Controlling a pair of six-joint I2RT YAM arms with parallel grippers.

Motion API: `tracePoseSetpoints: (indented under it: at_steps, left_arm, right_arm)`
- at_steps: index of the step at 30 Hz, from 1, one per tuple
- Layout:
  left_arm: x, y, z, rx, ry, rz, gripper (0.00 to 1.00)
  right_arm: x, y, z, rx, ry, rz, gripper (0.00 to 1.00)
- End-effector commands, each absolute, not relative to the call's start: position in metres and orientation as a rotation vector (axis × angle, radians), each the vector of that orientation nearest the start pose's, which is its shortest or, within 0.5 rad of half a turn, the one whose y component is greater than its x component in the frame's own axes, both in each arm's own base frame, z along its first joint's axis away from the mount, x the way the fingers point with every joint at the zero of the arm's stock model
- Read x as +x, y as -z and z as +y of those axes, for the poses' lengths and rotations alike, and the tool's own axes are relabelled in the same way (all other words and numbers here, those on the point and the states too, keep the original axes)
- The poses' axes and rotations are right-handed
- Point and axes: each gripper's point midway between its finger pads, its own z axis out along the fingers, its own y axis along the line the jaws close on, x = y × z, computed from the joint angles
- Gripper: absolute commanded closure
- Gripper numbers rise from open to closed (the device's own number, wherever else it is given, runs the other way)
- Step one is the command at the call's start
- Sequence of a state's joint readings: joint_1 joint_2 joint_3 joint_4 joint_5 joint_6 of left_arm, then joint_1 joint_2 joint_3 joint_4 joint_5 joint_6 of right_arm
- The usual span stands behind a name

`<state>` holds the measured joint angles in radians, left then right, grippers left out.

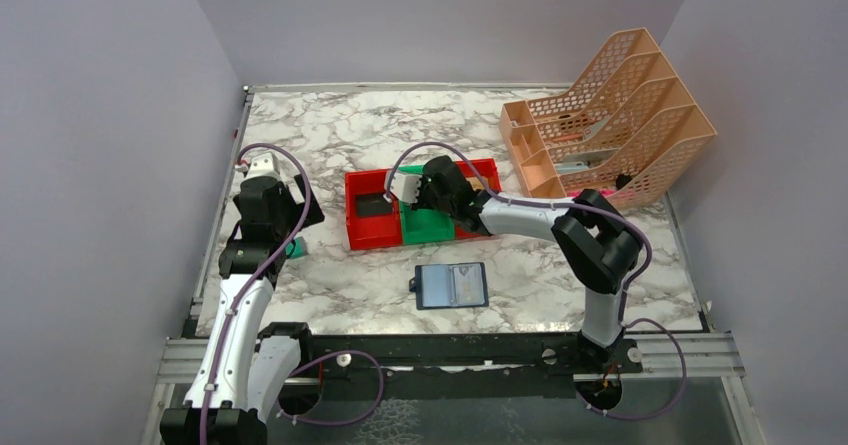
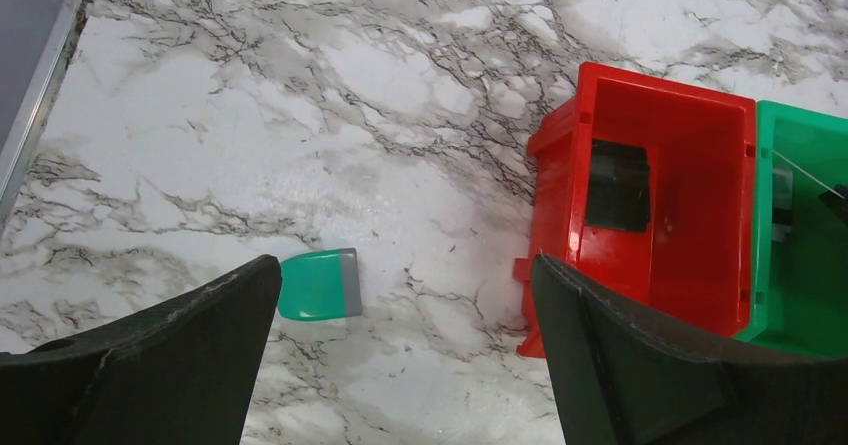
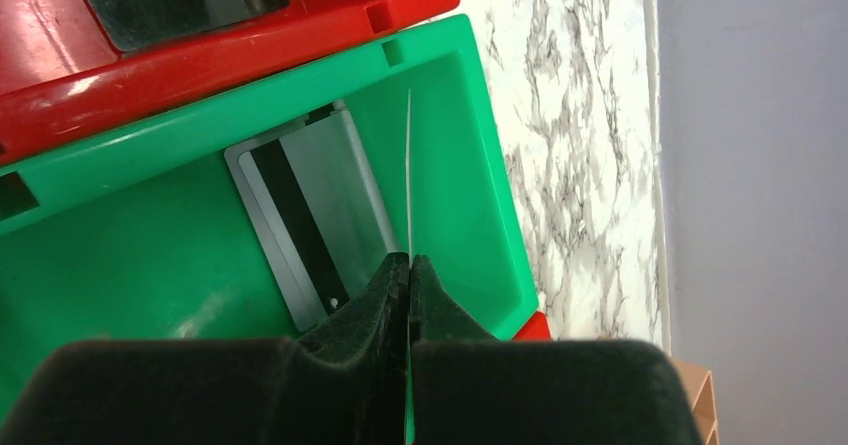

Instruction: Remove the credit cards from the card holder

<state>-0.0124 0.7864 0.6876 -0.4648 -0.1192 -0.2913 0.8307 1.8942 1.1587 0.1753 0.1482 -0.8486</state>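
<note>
Marble tabletop [image 1: 330, 135], green bin [image 3: 480, 195]: card [image 3: 409, 165] pinched by right tool [image 3: 409, 265]; left tool [image 2: 405, 270] wide.

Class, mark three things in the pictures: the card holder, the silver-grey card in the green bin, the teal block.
card holder [image 1: 452, 286]: top view, its open inner face.
silver-grey card [image 3: 340, 185]: right wrist view, bare silver beside the stripe.
teal block [image 2: 312, 285]: left wrist view, its teal top.

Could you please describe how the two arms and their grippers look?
Both the left arm and the right arm have white links, black joints and a purple cable running alongside. The left gripper and right gripper have broad black wedge-shaped fingers with matte surfaces.
</note>
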Motion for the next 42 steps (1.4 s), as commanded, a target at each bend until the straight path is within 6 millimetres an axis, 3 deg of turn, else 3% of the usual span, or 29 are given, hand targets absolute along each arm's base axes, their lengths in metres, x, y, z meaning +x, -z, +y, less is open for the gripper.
tracePoseSetpoints:
  at_steps: [1,19,26,28,35,39,42]
  left_arm:
    - [0.276,-0.178,0.004,-0.356,0.077,2.058,0.01]
    - [0.276,-0.179,0.001,-0.339,0.092,2.056,0.01]
    - [0.276,-0.178,0.0,-0.333,0.096,2.06,0.01]
    - [0.276,-0.178,0.0,-0.332,0.097,2.061,0.01]
    - [0.276,-0.177,-0.002,-0.323,0.105,2.066,0.01]
    - [0.276,-0.177,-0.002,-0.319,0.107,2.068,0.01]
    - [0.277,-0.176,-0.01,-0.277,0.146,2.079,0.01]
  right_arm:
    - [0.398,-0.085,0.35,-1.53,0.204,1.447,0.94]
    - [0.375,-0.049,0.357,-1.697,0.082,1.452,0.84]
    - [0.373,-0.05,0.355,-1.67,0.069,1.489,0.8]
    - [0.375,-0.057,0.357,-1.642,0.063,1.489,0.8]
    - [0.369,-0.112,0.374,-1.445,-0.103,1.476,0.78]
    - [0.355,-0.145,0.375,-1.168,-0.293,1.554,0.87]
    - [0.333,-0.171,0.362,-0.936,-0.453,1.511,0.81]
